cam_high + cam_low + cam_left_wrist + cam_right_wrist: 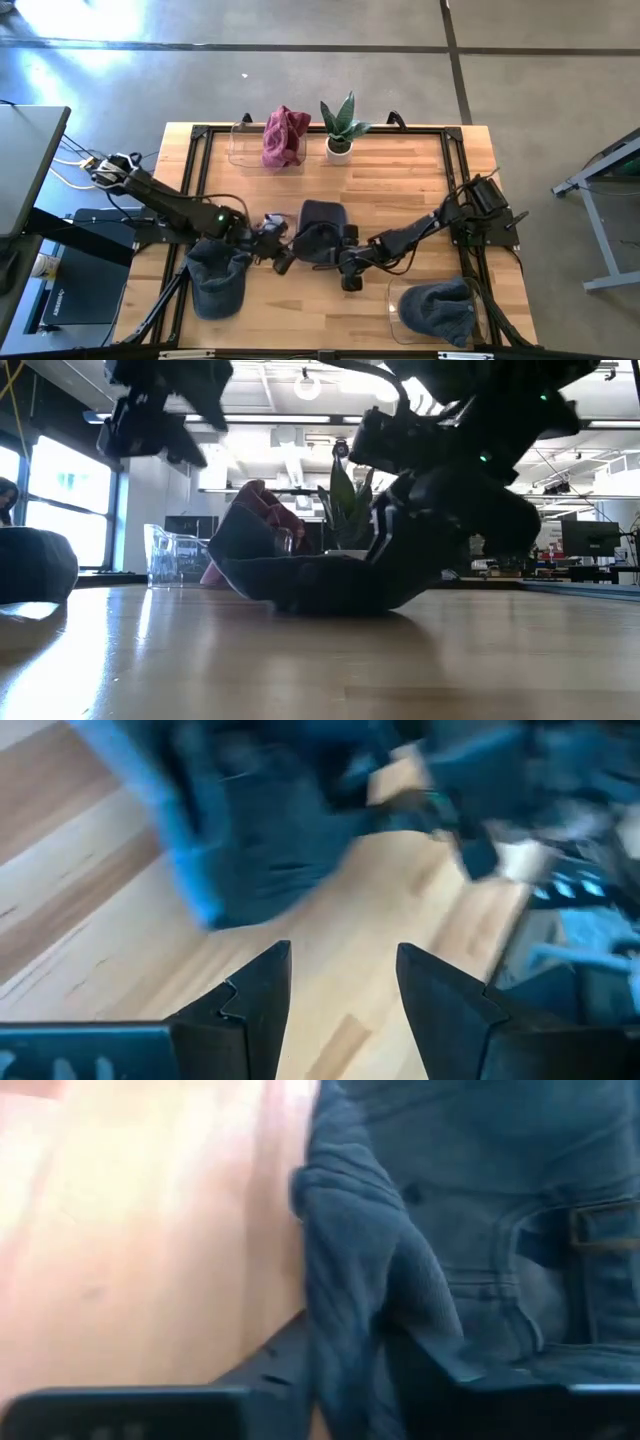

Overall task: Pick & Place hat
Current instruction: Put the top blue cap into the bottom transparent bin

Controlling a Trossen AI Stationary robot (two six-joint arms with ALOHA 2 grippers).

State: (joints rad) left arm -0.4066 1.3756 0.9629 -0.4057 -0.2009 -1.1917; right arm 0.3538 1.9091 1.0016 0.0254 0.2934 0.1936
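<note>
A dark denim cap (320,228) lies at the middle of the table (400,180); in the low view (320,582) its underside rests on the wood. My right gripper (337,250) comes from the table's right and is shut on the cap's near edge (370,1370). My left gripper (277,248) hovers just left of the cap, open and empty (340,960), with the cap ahead of it (250,820). My right gripper pinches a bunched fold of the cap's edge (350,1250) between its two fingers, beside the back strap with its buckle (600,1225). The fingers come slanting down from the table's right side. The cap's underside (330,605) is on the table.
A second dark hat (216,280) lies at the table's near left. A third (440,308) sits in a clear bin at the near right. A clear bin with a pink cloth (284,136) and a potted plant (340,125) stand at the far edge.
</note>
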